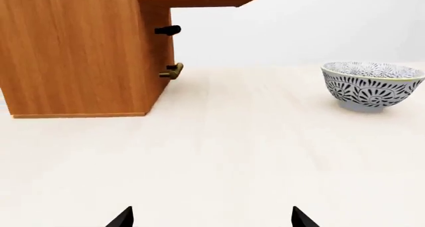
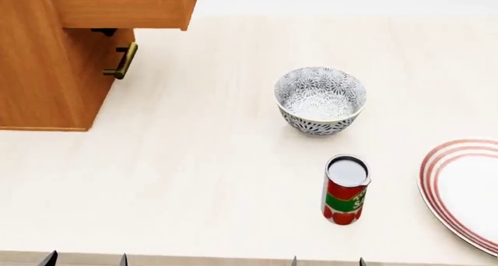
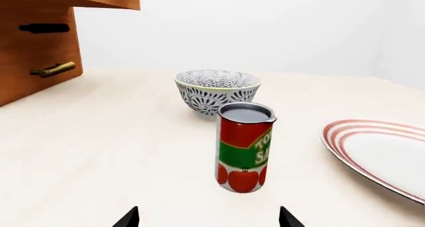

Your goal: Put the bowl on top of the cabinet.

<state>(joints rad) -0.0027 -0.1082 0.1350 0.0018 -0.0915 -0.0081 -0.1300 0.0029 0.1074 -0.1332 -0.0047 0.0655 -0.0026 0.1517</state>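
The bowl (image 2: 320,101), white with a dense black leaf pattern, stands upright on the pale table near its middle; it shows too as the bowl (image 1: 371,85) and the bowl (image 3: 216,91). The orange-brown cabinet (image 2: 46,62) stands at the far left with its drawer pulled out; the cabinet (image 1: 73,53) and the cabinet (image 3: 33,43) also show in the wrist views. My left gripper (image 2: 86,259) and right gripper (image 2: 327,261) sit at the near table edge, both open and empty, far from the bowl. Left gripper (image 1: 212,218) and right gripper (image 3: 208,218) show only fingertips.
A red tomato can (image 2: 344,188) stands upright just in front of the bowl, between it and my right gripper; the can (image 3: 243,146) fills the middle of the right wrist view. A red-ringed plate (image 2: 467,190) lies at the right edge. A brass handle (image 2: 122,60) juts from the cabinet front.
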